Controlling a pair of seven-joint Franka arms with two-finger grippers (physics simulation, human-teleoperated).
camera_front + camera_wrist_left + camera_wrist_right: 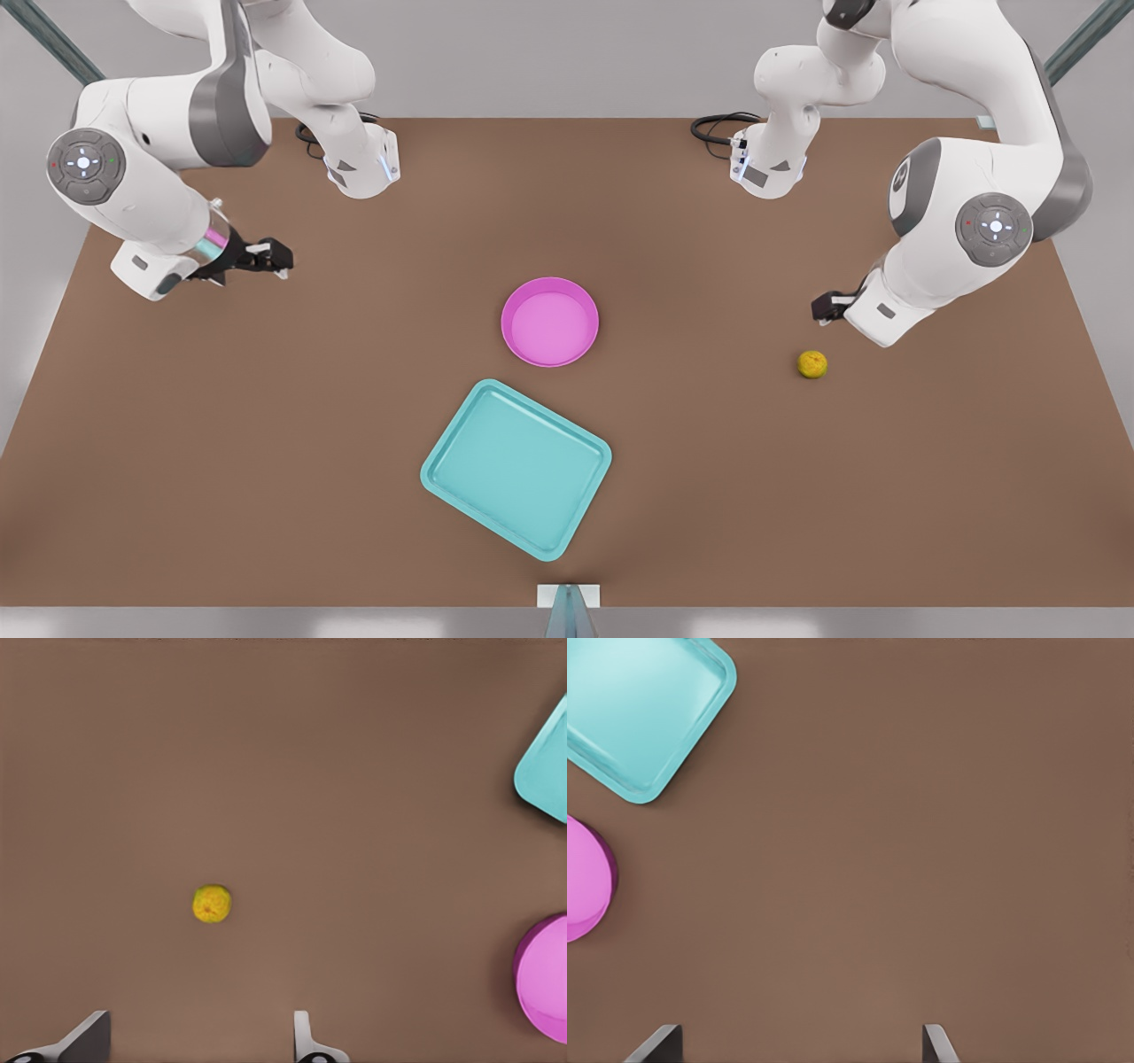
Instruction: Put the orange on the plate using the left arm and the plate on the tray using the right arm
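The small yellow-orange orange (812, 364) lies on the brown table toward the front view's right. My left gripper (828, 307) hovers just behind it, open; in the left wrist view the orange (212, 904) sits a little ahead of the open gripper (199, 1041). The empty pink plate (549, 322) rests at mid-table, with the empty teal tray (516, 468) just in front of it. My right gripper (275, 257) waits open at the front view's left, well away from both. Its wrist view has the open gripper (799, 1043), the plate (580, 881) and the tray (642, 713).
Both arm bases (363, 164) (769, 168) stand at the table's back edge with black cables (718, 128) beside them. A small camera mount (568, 595) sits at the front edge. The left wrist view catches parts of the tray (549, 771) and the plate (545, 979).
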